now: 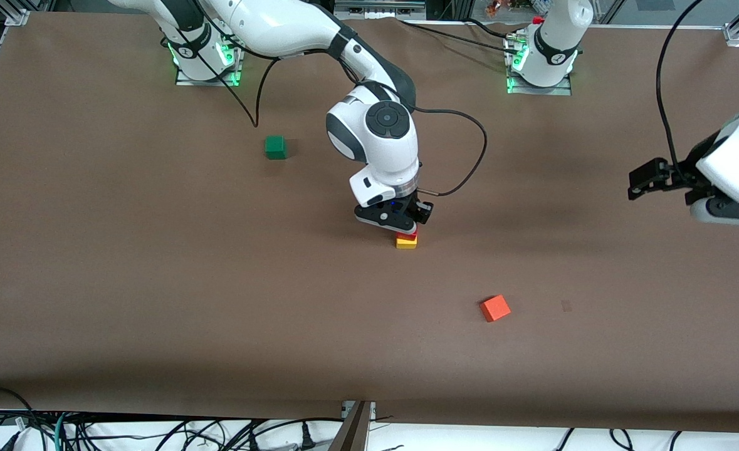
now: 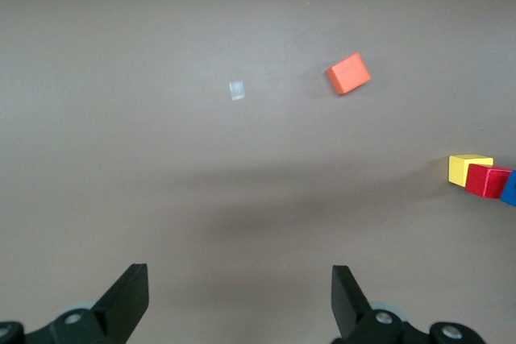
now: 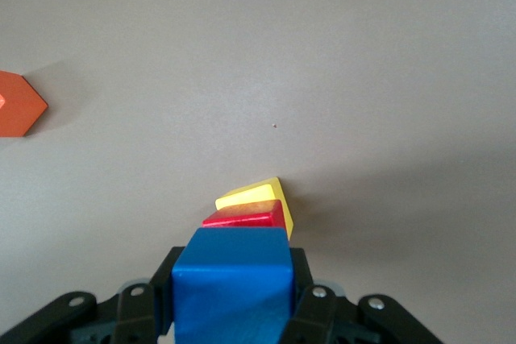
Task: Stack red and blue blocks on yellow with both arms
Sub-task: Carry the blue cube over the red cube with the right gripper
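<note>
You are looking down at a brown bench (image 1: 156, 282) with two white robot arms. The right gripper (image 1: 400, 220) hangs directly over a small stack near the middle of the bench. Its fingers (image 3: 310, 300) are clamped on the blue block (image 3: 232, 279), held just above the red block (image 3: 246, 217); whether blue and red touch is not visible. The red block sits on the yellow block (image 1: 406, 242), which rests on the bench.

The left gripper (image 1: 651, 178) waits in the air over the left arm's end of the bench, well apart from the stack, its fingers (image 2: 129, 300) spread wide and holding nothing.

An orange cube (image 1: 495, 308) lies nearer the front camera than the stack, toward the left arm's end. A green cube (image 1: 275, 147) lies farther from that camera, toward the right arm's end.
</note>
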Robot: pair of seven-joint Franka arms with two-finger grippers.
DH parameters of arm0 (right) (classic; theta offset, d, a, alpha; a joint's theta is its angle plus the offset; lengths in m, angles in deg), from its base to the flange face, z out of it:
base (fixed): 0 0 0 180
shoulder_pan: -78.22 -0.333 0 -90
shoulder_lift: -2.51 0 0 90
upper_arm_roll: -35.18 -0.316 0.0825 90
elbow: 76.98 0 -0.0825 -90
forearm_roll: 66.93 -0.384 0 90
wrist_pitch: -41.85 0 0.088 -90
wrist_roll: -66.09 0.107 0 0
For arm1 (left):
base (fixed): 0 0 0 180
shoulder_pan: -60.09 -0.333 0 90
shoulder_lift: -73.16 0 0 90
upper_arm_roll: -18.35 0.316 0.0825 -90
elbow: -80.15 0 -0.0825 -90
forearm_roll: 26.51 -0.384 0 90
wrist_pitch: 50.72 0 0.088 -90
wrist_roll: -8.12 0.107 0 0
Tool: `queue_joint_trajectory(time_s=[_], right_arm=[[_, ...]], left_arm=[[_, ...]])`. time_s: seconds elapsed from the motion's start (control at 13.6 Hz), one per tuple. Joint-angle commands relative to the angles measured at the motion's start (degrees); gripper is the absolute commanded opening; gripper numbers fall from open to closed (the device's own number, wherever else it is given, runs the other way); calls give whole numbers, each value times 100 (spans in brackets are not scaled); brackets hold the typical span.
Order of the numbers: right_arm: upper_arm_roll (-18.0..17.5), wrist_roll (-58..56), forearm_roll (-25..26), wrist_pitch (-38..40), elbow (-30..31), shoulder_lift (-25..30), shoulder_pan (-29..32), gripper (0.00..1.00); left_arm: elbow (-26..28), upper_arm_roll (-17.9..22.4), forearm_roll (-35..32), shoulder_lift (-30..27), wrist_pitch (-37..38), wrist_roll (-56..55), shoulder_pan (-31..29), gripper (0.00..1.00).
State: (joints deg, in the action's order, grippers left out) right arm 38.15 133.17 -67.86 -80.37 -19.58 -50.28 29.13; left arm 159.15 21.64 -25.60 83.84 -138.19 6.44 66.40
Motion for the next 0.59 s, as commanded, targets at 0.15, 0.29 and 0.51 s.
queue_joint_trajectory(time_s=[0.15,0.29,0.51], right_arm=[[63,174,215,-108,-247,-197,-144,32],[54,323,373,-135,-247,-241,-196,35],[63,306,383,-135,-239,-241,-197,64]], left_arm=[[563,-92,-12,-392,-104,148,-321,100],[511,-92,129,-313,-104,273,-358,100],[475,-92,120,-269,-95,212,-349,100]])
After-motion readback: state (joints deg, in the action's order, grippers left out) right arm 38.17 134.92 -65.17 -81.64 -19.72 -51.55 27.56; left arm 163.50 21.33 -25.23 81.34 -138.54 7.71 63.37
